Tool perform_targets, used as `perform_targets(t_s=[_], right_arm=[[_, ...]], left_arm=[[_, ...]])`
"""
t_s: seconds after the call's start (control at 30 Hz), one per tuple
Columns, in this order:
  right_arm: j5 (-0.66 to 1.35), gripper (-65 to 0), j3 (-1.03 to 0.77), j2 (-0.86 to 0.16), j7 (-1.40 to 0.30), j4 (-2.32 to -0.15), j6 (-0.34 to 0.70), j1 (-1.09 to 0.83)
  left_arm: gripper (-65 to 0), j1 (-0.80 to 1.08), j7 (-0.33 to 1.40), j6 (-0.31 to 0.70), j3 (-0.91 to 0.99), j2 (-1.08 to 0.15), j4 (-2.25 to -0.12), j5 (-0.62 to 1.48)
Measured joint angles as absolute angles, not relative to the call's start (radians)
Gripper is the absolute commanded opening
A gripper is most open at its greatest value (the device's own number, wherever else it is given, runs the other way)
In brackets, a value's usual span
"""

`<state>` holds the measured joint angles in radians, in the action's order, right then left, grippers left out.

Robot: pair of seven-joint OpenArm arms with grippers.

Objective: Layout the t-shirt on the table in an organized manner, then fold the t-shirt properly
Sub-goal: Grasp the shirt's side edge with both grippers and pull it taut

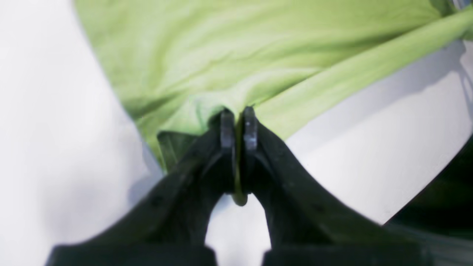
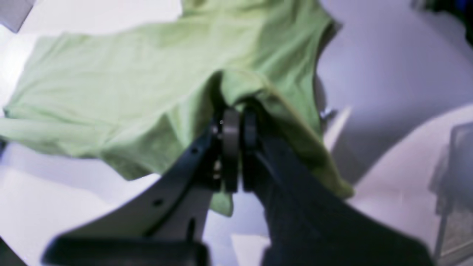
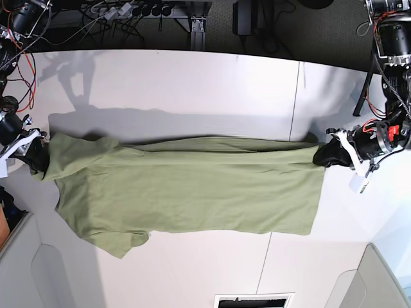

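Note:
The olive-green t-shirt (image 3: 192,189) hangs stretched sideways above the white table (image 3: 192,90), held at both ends. My left gripper (image 3: 323,156) is at the right of the base view, shut on the shirt's upper right corner. In the left wrist view its fingers (image 1: 228,127) pinch a fold of the t-shirt (image 1: 236,55). My right gripper (image 3: 40,154) is at the far left, shut on the shoulder end. The right wrist view shows that gripper (image 2: 239,127) clamped on bunched cloth of the t-shirt (image 2: 122,88). A sleeve droops at the lower left.
A thin dark seam (image 3: 294,109) crosses the table on the right side. Cables and dark equipment (image 3: 128,13) lie beyond the far edge. Grey panels (image 3: 38,269) sit at the near corners, and a dark slot (image 3: 252,300) opens at the near edge.

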<state>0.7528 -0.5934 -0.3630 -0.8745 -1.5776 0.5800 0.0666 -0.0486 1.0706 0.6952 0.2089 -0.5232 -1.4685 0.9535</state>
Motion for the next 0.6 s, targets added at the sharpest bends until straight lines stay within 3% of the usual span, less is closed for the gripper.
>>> perform_targets(t_s=[0.2,0.43,0.53,0.6], right_arm=[[0.731,-65.0,-0.594,-0.361,-0.846,-1.407,0.578,0.138],[0.683,-65.0,-0.576,-0.361,-0.801,-1.214,0.58,0.258],[0.673,-65.0,-0.533,-0.36,-0.78,-1.171,0.58,0.264],[0.672,-53.0,-0.508,-0.36,-0.776,-1.17,0.58,0.263]], left_arm=[[-65.0,-0.141,0.907,0.695,0.11,-0.519,-1.327,0.814],[-65.0,-0.181,0.895,0.696,0.105,-0.505,-1.233,0.778],[-49.3,-0.181,0.893,0.696,0.104,-0.496,-1.225,0.779],[-41.6,-0.184,0.893,0.695,0.104,-0.497,-1.225,0.778]])
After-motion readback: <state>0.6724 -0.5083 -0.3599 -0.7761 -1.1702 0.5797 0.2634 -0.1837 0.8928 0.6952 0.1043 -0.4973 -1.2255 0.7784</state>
